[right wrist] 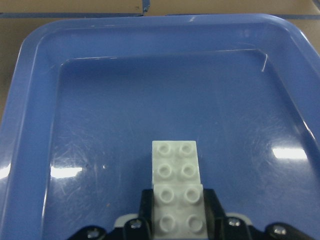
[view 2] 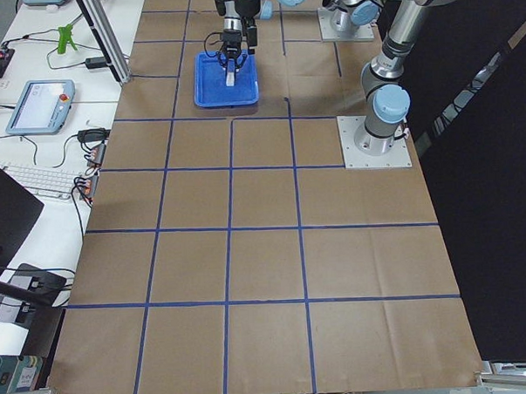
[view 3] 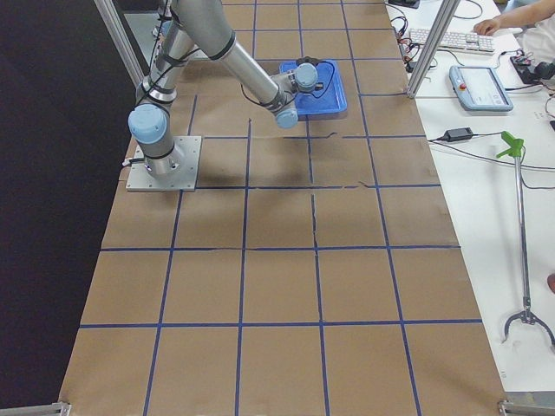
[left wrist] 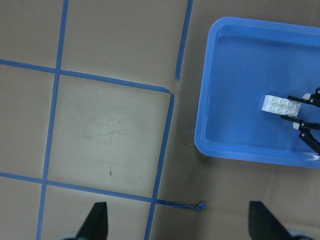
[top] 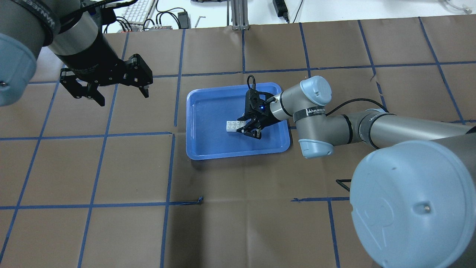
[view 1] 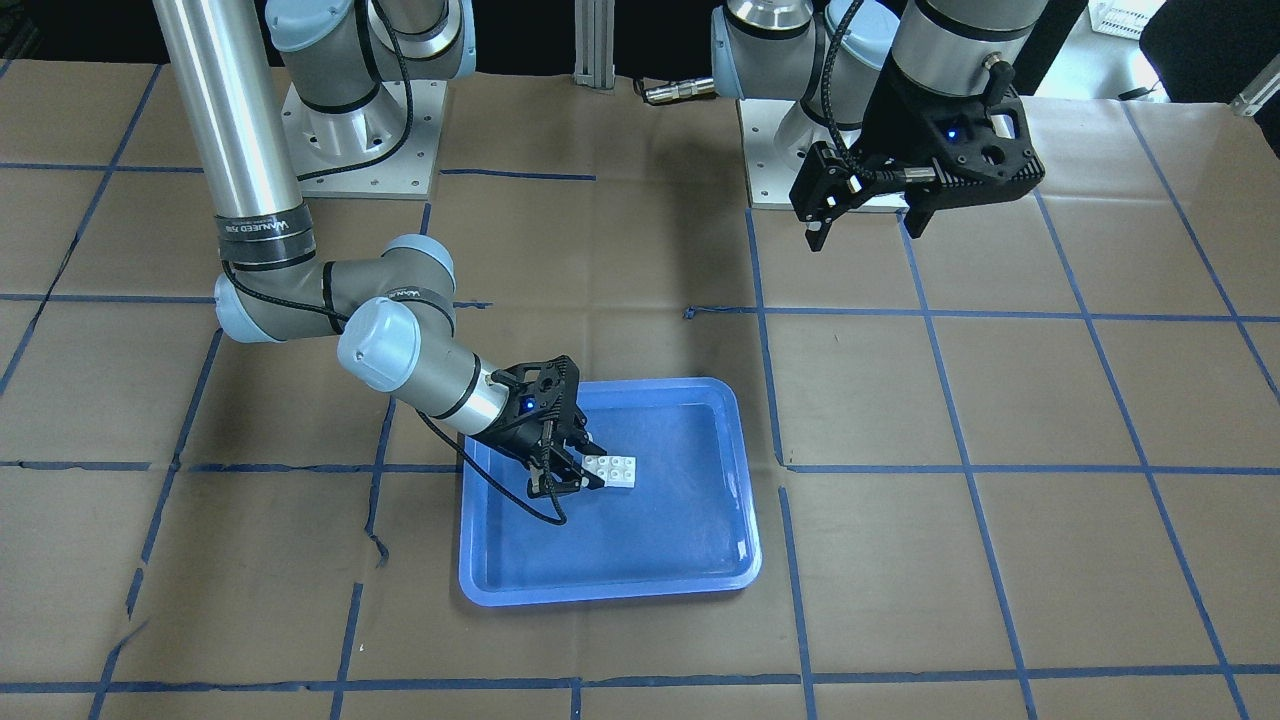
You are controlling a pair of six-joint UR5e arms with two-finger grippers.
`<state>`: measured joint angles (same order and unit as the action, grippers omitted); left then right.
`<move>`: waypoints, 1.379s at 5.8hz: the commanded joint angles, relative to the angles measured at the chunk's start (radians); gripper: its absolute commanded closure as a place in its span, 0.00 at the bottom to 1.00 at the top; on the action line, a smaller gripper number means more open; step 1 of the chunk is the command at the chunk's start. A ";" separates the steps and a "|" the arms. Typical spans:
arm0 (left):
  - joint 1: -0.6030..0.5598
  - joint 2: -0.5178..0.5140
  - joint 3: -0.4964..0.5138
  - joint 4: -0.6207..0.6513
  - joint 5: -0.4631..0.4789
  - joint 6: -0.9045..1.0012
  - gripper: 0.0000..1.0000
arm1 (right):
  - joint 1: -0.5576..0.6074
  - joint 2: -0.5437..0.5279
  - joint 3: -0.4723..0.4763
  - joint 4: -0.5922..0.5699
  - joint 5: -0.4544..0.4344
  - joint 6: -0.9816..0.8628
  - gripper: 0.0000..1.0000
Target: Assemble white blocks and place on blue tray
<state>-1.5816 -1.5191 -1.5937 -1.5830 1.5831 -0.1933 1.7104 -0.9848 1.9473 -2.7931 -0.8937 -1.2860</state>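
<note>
Two white blocks (view 1: 615, 468) lie end to end as one piece on the floor of the blue tray (view 1: 610, 592). My right gripper (view 1: 578, 478) reaches low into the tray and is shut on the near block, its pads against both sides. In the right wrist view the blocks (right wrist: 175, 165) run straight away from that gripper (right wrist: 178, 220). The overhead view shows the blocks (top: 232, 125) at the tray's (top: 238, 154) middle. My left gripper (top: 123, 98) is open and empty, high above bare table well to the left of the tray. Its wrist view shows the tray (left wrist: 250, 152) and the blocks (left wrist: 280, 105).
The table is covered in brown paper with a grid of blue tape (top: 171, 167). Both arm bases (view 1: 360, 130) stand at the robot's edge. A keyboard and cables (top: 141, 11) lie beyond the far table edge.
</note>
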 commanded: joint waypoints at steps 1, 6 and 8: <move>-0.001 0.000 0.000 0.000 -0.002 0.002 0.01 | 0.000 0.000 0.001 0.000 0.001 0.005 0.63; 0.000 0.003 -0.002 0.001 -0.002 0.006 0.01 | 0.000 0.000 0.002 0.001 0.002 0.008 0.46; 0.000 0.007 -0.002 0.001 -0.002 0.009 0.01 | 0.000 0.000 0.002 0.003 0.002 0.008 0.39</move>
<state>-1.5815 -1.5119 -1.5959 -1.5824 1.5815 -0.1857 1.7104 -0.9848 1.9497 -2.7913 -0.8913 -1.2778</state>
